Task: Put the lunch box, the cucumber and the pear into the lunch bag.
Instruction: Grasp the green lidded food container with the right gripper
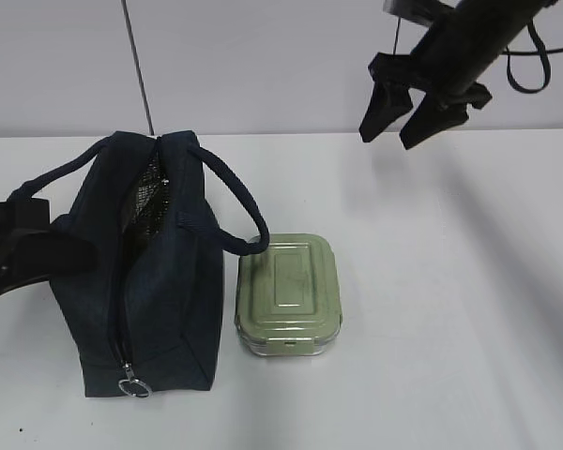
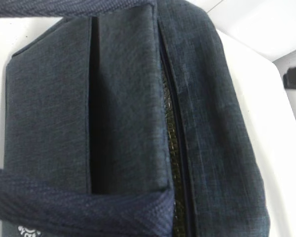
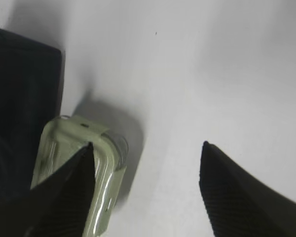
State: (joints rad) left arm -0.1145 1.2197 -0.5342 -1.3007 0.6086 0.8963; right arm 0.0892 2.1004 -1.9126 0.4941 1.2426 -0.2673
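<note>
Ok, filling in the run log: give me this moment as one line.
lunch bag: top partly unzipped | lunch box: on table right of bag, not packed | cucumber, pear: not visible | right gripper: open, raised, empty | left gripper: at bag's left side, jaws unclear

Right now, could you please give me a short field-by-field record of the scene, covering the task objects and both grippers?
lunch bag: on the table, zipper partly open
lunch box: lid on, on the table just right of the bag
cucumber: not visible
pear: not visible
right gripper: open, empty, raised above the table
left gripper: at the bag's left side; jaw state unclear
</note>
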